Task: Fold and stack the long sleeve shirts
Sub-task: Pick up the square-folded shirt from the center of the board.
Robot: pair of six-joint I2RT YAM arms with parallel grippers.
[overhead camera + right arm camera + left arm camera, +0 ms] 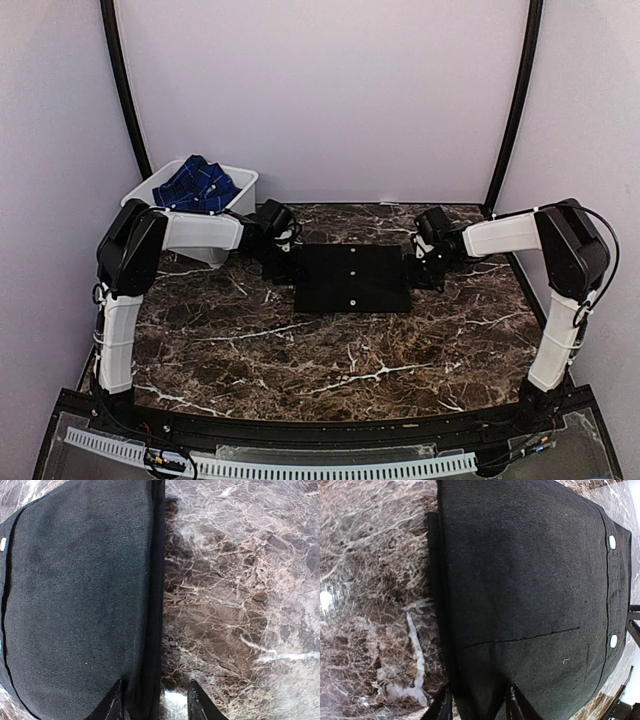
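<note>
- One hazard sits nearest: the dark brown marble-pattern counter (330, 370) looks smooth. A sideways push would likely slide the whole folded garment instead of squaring it.
- Left end effector (479, 700): the jaws are set to a narrow gap, low over the left border of the plain black button-up shirt (352, 278). One finger is at the edge and the other is over the cloth. No cloth shows gathered between them. Closing from here could catch only the top layer and pull the fold open.
- Right end effector (156, 690): the jaws are likewise narrow and straddle the shirt's right border, one finger over cloth and the other over bare counter. Nothing appears to be held. Closing here could miss the lower layers or scrape the counter.
- Black shirt location: centre of the counter, folded into a flat rectangle between the two end effectors, with the small white buttons (612, 542) facing up. An uneven lift by the two arms would skew the rectangle or let a tucked sleeve drop out.
- Far left: the dark blue shirt with white checks (200, 185) lies crumpled in the white plastic tub (240, 180), heaped above the rim and not yet folded. The left arm (200, 230) passes just beside the tub, so a wide swing could knock it. A partial grasp there could drag the tub along with the cloth.
</note>
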